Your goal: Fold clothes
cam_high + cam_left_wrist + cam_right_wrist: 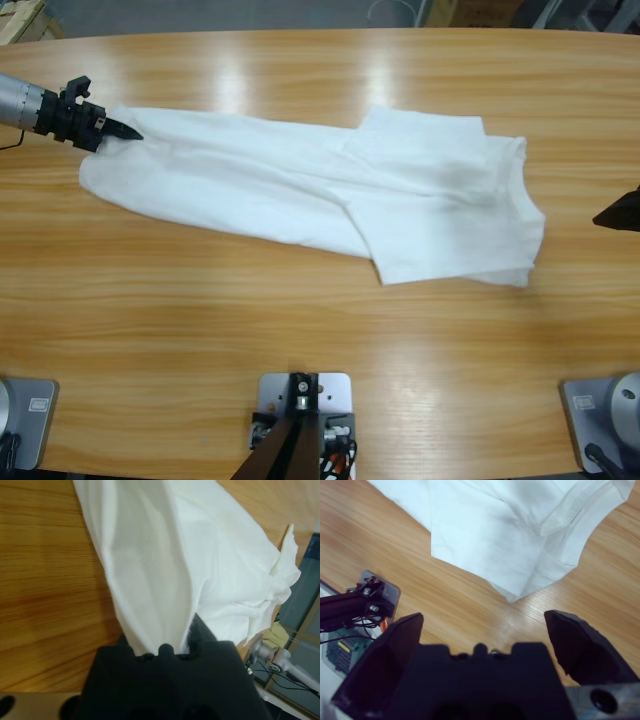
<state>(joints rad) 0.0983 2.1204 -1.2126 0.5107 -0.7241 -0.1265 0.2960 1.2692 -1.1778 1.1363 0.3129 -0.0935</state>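
The clothes are one white T-shirt [330,195], partly folded and stretched across the middle of the wooden table. My left gripper [122,129] comes in from the left edge and is shut on the shirt's left end; in the left wrist view the white cloth [160,580] runs straight out from between the jaws. My right gripper [482,630] is open and holds nothing, hovering over bare wood short of the shirt's collar end [520,535]. In the high view only its black tip [620,212] shows at the right edge.
The wooden table [300,320] stretches wide around the shirt, with bare wood along the front and back. The other arm [272,655] shows small beyond the shirt in the left wrist view.
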